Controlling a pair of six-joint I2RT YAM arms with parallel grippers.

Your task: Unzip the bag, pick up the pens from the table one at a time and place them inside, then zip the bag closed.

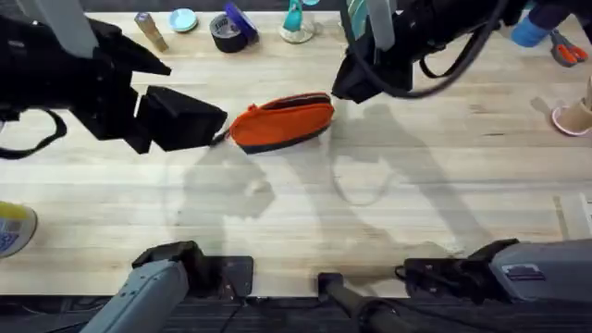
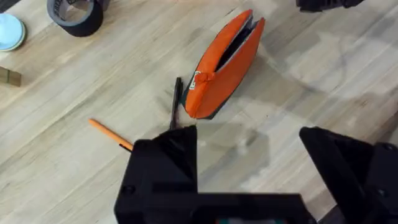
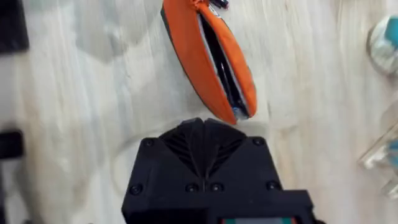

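Bag (image 1: 281,121) lies mid-table (image 1: 370,203), zipper already open along its top. Step in hand: pen pickup. Left tool (image 2: 249,158) released, fingers spread, hovering near the bag's left end, above the orange pen (image 2: 111,135) and dark pen (image 2: 176,102) lying just beside the bag. Right tool (image 3: 203,134) clenched, empty, at the bag's other end. Next: lower left tool onto one pen, close.

Bag (image 1: 282,121) lies on table (image 1: 388,213), toward far edge, near middle. Two pens (image 2: 112,135) on table just off bag's left end. Left gripper (image 1: 199,118) left of bag, right gripper (image 1: 356,83) at bag's right end.
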